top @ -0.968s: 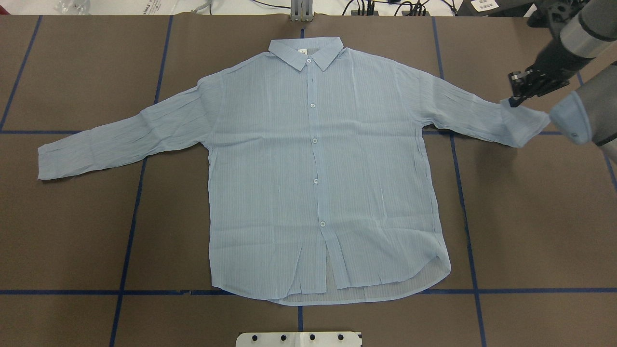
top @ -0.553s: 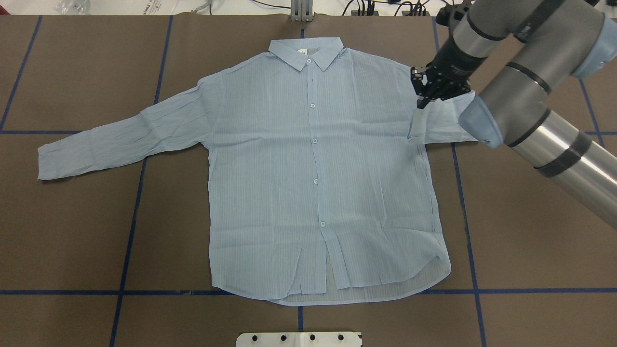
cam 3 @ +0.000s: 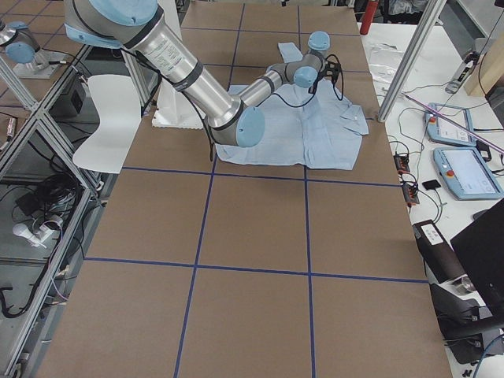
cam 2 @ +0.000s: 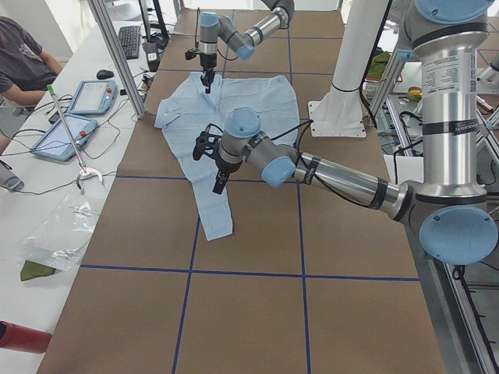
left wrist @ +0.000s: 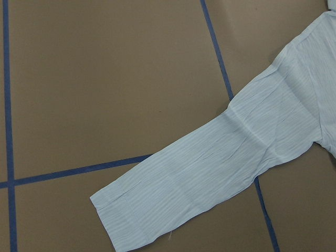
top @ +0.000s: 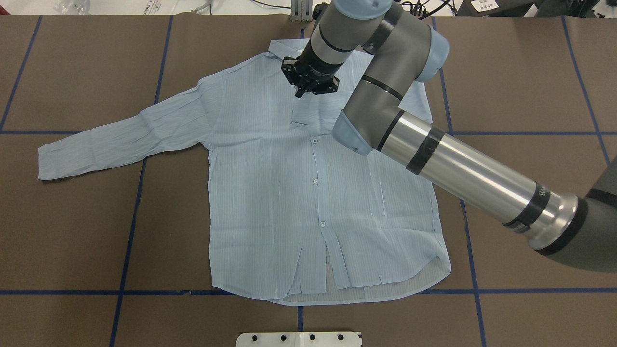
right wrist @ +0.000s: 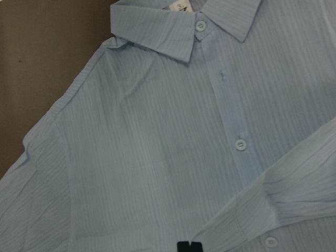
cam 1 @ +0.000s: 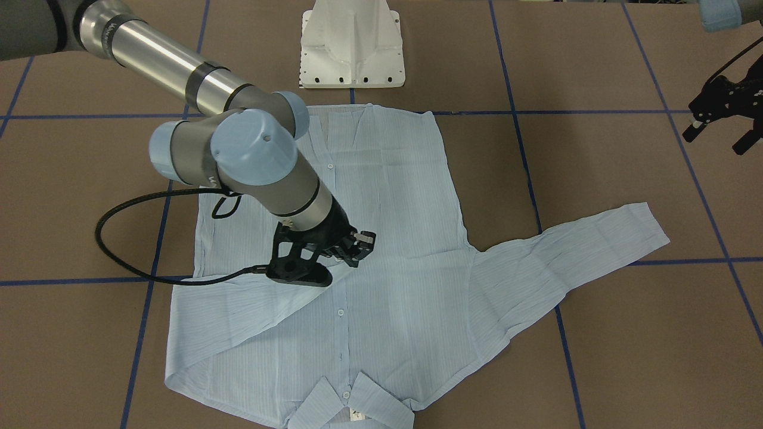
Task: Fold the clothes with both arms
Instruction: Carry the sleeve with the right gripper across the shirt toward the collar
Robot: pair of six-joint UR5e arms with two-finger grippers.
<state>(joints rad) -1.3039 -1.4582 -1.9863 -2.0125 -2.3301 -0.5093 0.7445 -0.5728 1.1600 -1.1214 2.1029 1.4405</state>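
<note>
I find the pale-blue button-up shirt lying front-up on the brown table covering, directly out from the white pedestal base. Its hem is nearest the base and its collar is at the end farthest from it. The right gripper hangs over the chest of the shirt, well out from the base and just short of the collar. Its jaws are clenched on the cuff of the sleeve on the robot's right side. That sleeve is drawn in across the front panel, rising from the shoulder to the fingers — the wrist view shows it crossing the button placket. The opposite sleeve lies flat and fully extended on the table, off toward the robot's left of the base. The left gripper sits farther out on that same side of the base, over bare covering and apart from the shirt — jaws released, holding nothing. Blue tape lines cross the covering under the garment.
</note>
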